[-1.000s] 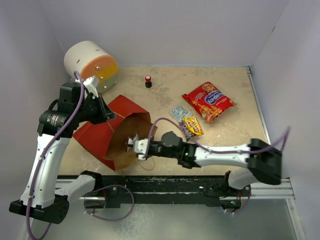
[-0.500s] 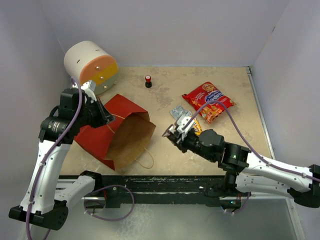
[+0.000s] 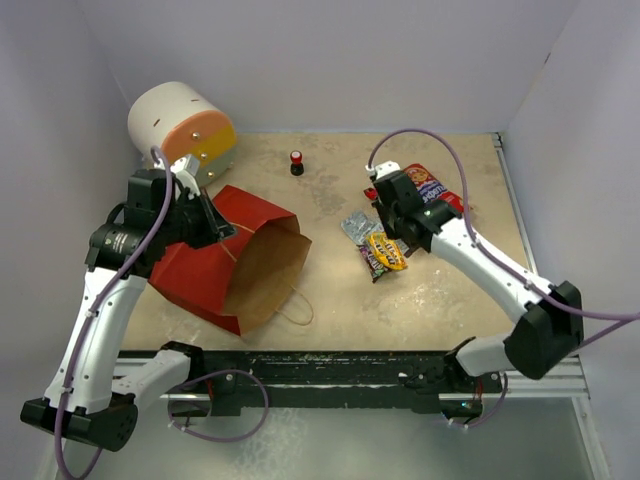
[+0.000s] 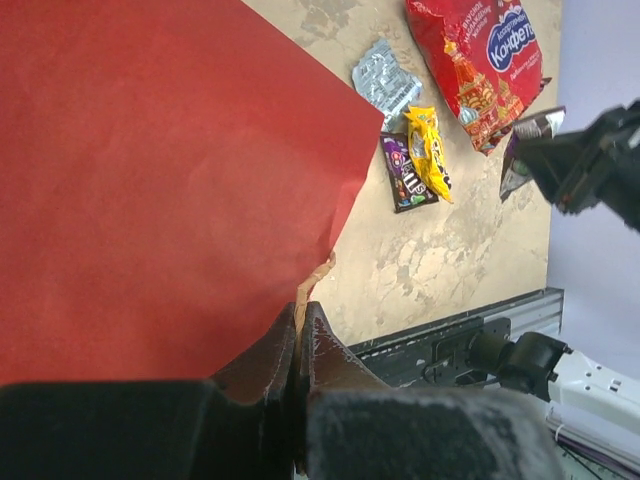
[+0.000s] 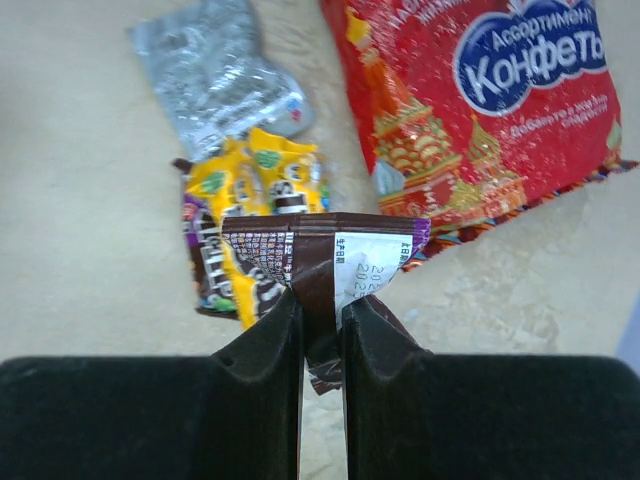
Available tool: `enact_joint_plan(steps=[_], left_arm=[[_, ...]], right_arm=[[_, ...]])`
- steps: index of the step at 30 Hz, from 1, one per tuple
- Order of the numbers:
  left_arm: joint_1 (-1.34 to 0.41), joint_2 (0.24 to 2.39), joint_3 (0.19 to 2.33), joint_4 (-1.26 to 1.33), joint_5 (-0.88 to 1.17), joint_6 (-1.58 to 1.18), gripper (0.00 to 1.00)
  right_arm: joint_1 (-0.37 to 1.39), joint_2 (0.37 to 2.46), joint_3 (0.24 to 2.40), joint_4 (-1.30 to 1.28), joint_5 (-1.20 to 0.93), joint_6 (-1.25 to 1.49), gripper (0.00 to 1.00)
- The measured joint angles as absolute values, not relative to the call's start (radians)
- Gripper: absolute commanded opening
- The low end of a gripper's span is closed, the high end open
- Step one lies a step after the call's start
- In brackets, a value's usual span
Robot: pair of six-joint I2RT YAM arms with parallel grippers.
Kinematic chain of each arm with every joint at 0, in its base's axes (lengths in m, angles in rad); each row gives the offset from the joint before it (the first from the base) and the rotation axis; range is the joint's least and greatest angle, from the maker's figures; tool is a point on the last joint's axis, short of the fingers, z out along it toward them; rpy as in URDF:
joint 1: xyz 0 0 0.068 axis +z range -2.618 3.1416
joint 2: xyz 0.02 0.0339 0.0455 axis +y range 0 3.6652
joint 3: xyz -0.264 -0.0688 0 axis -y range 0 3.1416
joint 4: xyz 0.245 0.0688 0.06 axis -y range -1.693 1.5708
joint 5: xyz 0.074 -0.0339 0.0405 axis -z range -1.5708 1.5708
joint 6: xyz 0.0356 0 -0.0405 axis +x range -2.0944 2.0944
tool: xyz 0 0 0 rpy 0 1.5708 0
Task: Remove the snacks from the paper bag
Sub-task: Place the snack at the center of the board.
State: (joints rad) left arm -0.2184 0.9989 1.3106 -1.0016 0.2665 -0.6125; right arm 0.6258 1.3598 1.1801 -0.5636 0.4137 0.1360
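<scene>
The paper bag [image 3: 195,268], red outside and brown inside, lies on its side with its mouth [image 3: 266,272] facing right. My left gripper [image 3: 214,231] is shut on its upper handle; the left wrist view shows the twisted kraft handle pinched at my left gripper [image 4: 299,322], with the bag's red wall [image 4: 150,180] beyond. My right gripper [image 5: 322,310] is shut on a purple-brown candy packet [image 5: 325,262] held just above the snacks: a silver packet [image 3: 355,227], yellow and purple packets [image 3: 385,252] and the red chip bag [image 3: 432,186], partly behind my right gripper [image 3: 388,205].
A white cylinder with an orange-yellow face [image 3: 182,125] stands at the back left, close to my left arm. A tiny red-and-black knob [image 3: 297,162] sits at the back middle. A twine handle [image 3: 296,316] trails from the bag toward the black front rail [image 3: 330,375]. Walls enclose three sides.
My right arm has pulled out of the bag's mouth with the purple-brown packet and swung right and back over the snack pile. My left gripper has kept its hold on the handle.
</scene>
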Motion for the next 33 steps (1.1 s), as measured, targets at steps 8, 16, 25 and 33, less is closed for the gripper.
enact_joint_plan(steps=[8, 16, 25, 33], left_arm=[[-0.218, 1.002, 1.311, -1.002, 0.297, -0.585, 0.0], [-0.218, 1.002, 1.311, -1.002, 0.354, -0.582, 0.0], [-0.218, 1.002, 1.311, -0.997, 0.392, -0.582, 0.0], [-0.218, 1.029, 1.316, -0.963, 0.424, -0.582, 0.0]], right_arm=[[0.498, 1.575, 1.401, -0.701, 0.326, 0.089, 0.0], [0.476, 1.828, 1.586, -0.783, 0.276, 0.065, 0.0], [0.471, 1.954, 1.607, -0.844, 0.186, 0.057, 0.03], [0.471, 2.003, 1.615, -0.841, 0.123, 0.069, 0.15]])
